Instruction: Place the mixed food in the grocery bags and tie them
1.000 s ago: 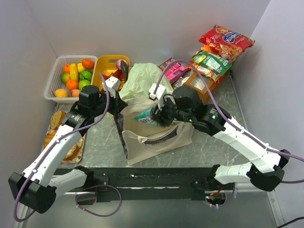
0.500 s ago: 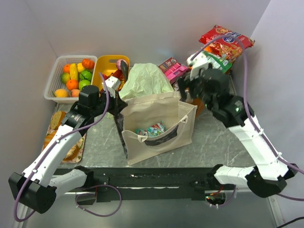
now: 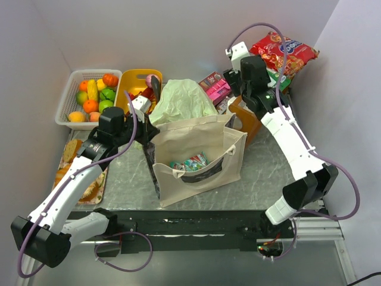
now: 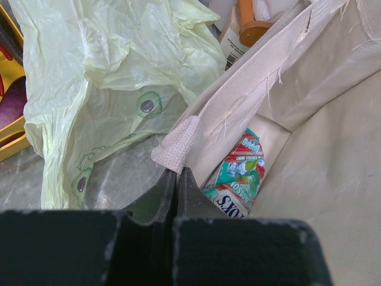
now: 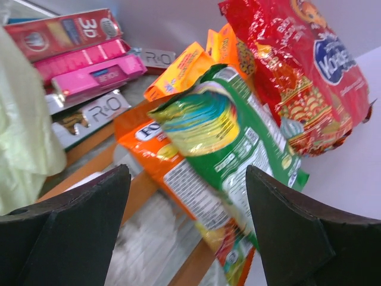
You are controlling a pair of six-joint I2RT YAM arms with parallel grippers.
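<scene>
The beige canvas tote (image 3: 199, 143) stands open mid-table with teal and red snack packets (image 3: 189, 162) inside. My left gripper (image 3: 149, 132) is shut on the tote's left rim, its jaws pinched on the webbing (image 4: 177, 149) beside a packet (image 4: 238, 176). The pale green plastic bag (image 3: 184, 98) lies crumpled behind the tote. My right gripper (image 3: 247, 74) hovers open at the back right. Between and just beyond its fingers (image 5: 89, 208) lie a green packet (image 5: 232, 137) and an orange packet (image 5: 172, 158), with red packets (image 5: 297, 71) behind.
A brown wooden crate (image 3: 247, 116) holds the snack pile beside flat pink boxes (image 3: 217, 86). A yellow basket (image 3: 134, 83) and a white fruit basket (image 3: 89, 95) stand at the back left. A tray of bread (image 3: 74, 167) lies along the left wall.
My right arm rose out of the tote, left packets inside, and swung to the back-right snack pile with its jaws open. The left gripper kept its hold on the tote.
</scene>
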